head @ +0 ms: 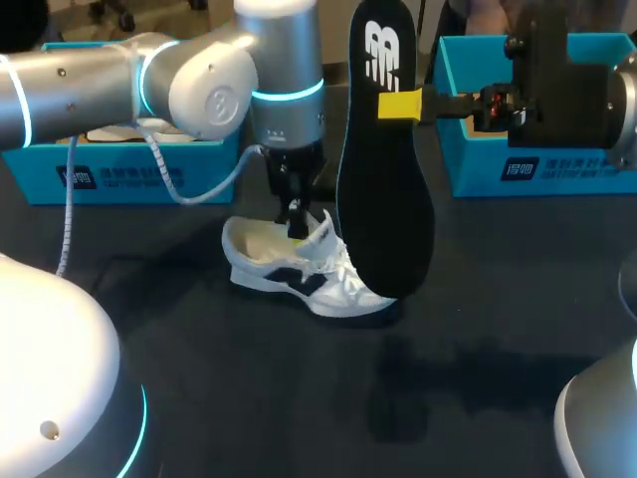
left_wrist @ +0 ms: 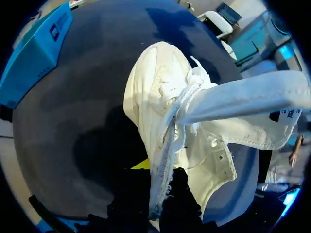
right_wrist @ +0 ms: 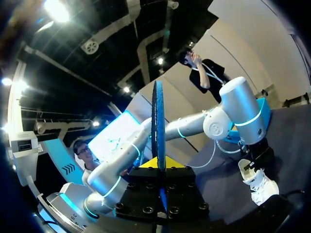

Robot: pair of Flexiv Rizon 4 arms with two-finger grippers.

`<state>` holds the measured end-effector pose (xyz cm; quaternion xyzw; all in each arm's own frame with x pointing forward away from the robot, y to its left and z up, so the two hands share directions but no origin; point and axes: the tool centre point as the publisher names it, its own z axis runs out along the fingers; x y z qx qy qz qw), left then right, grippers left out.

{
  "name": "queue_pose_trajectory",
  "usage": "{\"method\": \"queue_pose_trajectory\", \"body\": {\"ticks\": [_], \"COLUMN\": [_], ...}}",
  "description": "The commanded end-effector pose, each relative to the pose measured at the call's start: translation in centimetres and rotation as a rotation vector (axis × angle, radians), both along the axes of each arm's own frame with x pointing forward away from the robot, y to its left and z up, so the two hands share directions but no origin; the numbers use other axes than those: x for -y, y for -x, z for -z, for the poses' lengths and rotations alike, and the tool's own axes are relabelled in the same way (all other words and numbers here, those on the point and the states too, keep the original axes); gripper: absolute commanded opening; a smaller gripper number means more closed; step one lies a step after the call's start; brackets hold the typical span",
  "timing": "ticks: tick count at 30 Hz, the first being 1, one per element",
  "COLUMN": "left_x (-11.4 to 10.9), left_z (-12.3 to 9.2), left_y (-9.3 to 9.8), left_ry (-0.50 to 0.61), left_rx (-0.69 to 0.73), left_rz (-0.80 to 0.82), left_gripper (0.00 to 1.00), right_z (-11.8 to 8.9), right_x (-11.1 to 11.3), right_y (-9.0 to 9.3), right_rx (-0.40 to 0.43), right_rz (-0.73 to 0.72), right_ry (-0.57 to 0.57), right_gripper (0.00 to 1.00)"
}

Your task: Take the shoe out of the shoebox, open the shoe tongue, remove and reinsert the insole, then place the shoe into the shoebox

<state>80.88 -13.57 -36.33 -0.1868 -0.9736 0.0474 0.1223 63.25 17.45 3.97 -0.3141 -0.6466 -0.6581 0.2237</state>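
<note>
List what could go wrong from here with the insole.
1. The right end effector pinches the insole at one edge only, upright in the air; it may pivot or slip.
2. The insole's lower end seems to hang by the toe of the shoe, not its opening, so it could snag on the laces.
3. The left end effector grips just a thin edge of the shoe; pushing the insole in may pull it free.

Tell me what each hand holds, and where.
Right hand clamps the insole by its upper side edge; left hand pinches the shoe at its opening rim.
</note>
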Motion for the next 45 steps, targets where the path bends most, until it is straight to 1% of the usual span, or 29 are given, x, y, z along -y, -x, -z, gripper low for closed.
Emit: {"method": "queue_pose_trajectory", "body": {"ticks": [1, 2, 3, 4, 5, 6, 8, 12, 13, 29, 31, 32, 34, 35, 36, 38, 41, 42, 45], "left_x": [0.5, 0.7, 0.7, 0.8, 0.9, 1.0, 1.3, 1.8, 2.2, 2.2, 2.3, 2.4, 2.4, 2.6, 2.9, 3.3, 4.5, 4.8, 5.5], "left_z": [-0.6, -0.8, -0.8, -1.3, -1.5, -1.7, -2.1, -2.9, -3.0, -3.0, -3.1, -3.1, -3.2, -3.3, -3.3, -3.3, -2.9, -2.7, -2.2], "left_y": [-0.8, -0.8, -0.8, -0.6, -0.4, -0.3, -0.3, -0.2, -0.3, -0.3, 0.0, 0.1, 0.1, 0.2, 0.2, 0.2, 0.5, 0.7, 1.2], "left_ry": [-0.042, -0.043, -0.043, -0.025, -0.017, -0.015, -0.018, 0.024, -0.006, -0.006, -0.011, -0.018, 0.010, -0.002, -0.016, -0.013, -0.033, -0.031, -0.031], "left_rx": [-0.108, -0.108, -0.108, -0.122, -0.109, -0.126, -0.116, -0.114, -0.080, -0.080, -0.038, -0.031, -0.024, -0.017, 0.026, 0.020, 0.031, 0.012, 0.016], "left_rz": [0.240, 0.323, 0.323, 0.449, 0.528, 0.579, 0.664, 0.822, 0.833, 0.833, 0.849, 0.860, 0.883, 0.901, 0.920, 0.927, 1.018, 1.063, 1.128], "left_gripper": [0.00, 0.00, 0.00, 0.00, 0.00, 0.00, 0.00, 0.00, 0.00, 0.00, 0.00, 0.00, 0.00, 0.00, 0.00, 0.00, 0.00, 0.00, 0.00], "right_z": [0.0, 0.0, 0.0, 0.0, 0.0, 0.0, 0.0, 0.0, 0.0, 0.0, 0.0, 0.0, 0.0, 0.0, 0.0, 0.0, 0.0, 0.0, 0.0], "right_x": [-0.3, -0.3, -0.3, -0.3, -0.3, -0.3, -0.3, -0.3, -0.3, -0.3, -0.3, -0.3, -0.3, -0.3, -0.3, -0.3, -0.3, -0.3, -0.3], "right_y": [-0.1, -0.1, -0.1, -0.1, -0.1, -0.1, -0.1, -0.1, -0.1, -0.1, -0.1, -0.1, -0.1, -0.1, -0.1, -0.1, -0.1, -0.1, -0.1], "right_rx": [-0.001, -0.001, -0.001, -0.001, -0.001, -0.001, -0.001, -0.001, -0.001, -0.001, -0.001, -0.001, -0.001, -0.001, -0.001, -0.001, -0.001, -0.001, -0.001], "right_rz": [0.001, 0.001, 0.001, 0.001, 0.001, 0.001, 0.001, 0.001, 0.001, 0.001, 0.001, 0.001, 0.001, 0.001, 0.001, 0.001, 0.001, 0.001, 0.001], "right_ry": [0.000, 0.000, 0.000, 0.000, 0.000, 0.000, 0.000, 0.000, 0.000, 0.000, 0.000, 0.000, 0.000, 0.000, 0.000, 0.000, 0.000, 0.000, 0.000], "right_gripper": [0.00, 0.00, 0.00, 0.00, 0.00, 0.00, 0.00, 0.00, 0.00, 0.00, 0.00, 0.00, 0.00, 0.00, 0.00, 0.00, 0.00, 0.00, 0.00]}}
